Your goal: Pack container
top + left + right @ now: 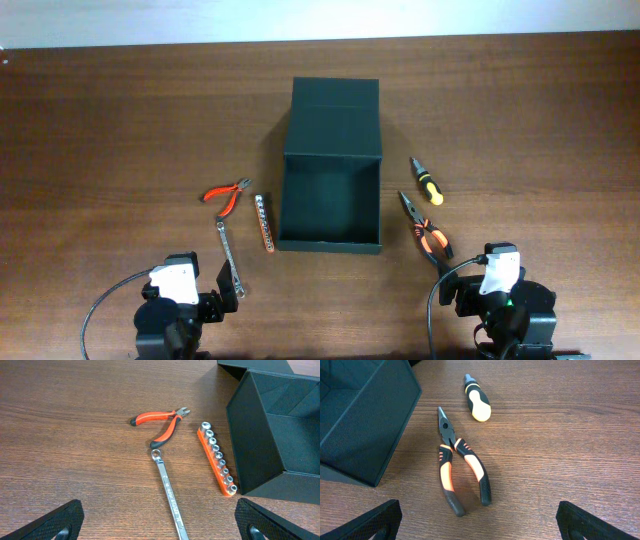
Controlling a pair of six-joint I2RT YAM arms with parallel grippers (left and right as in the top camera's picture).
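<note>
The dark green container [331,240] stands open in the table's middle, its flap lid [334,118] folded back; it looks empty. It also shows in the left wrist view [255,445] and the right wrist view [367,420]. Left of it lie red cutters [228,192], an orange socket rail [264,223] and a wrench [229,259]. Right of it lie a stubby screwdriver [426,181] and orange-black long-nose pliers [426,235]. My left gripper [160,527] is open, low over the wrench's near end [170,497]. My right gripper [480,527] is open just short of the pliers' handles [462,477].
The brown wooden table [120,130] stretches wide to both sides. A pale wall edge [320,20] runs along the back. Cables loop from both arm bases at the front edge.
</note>
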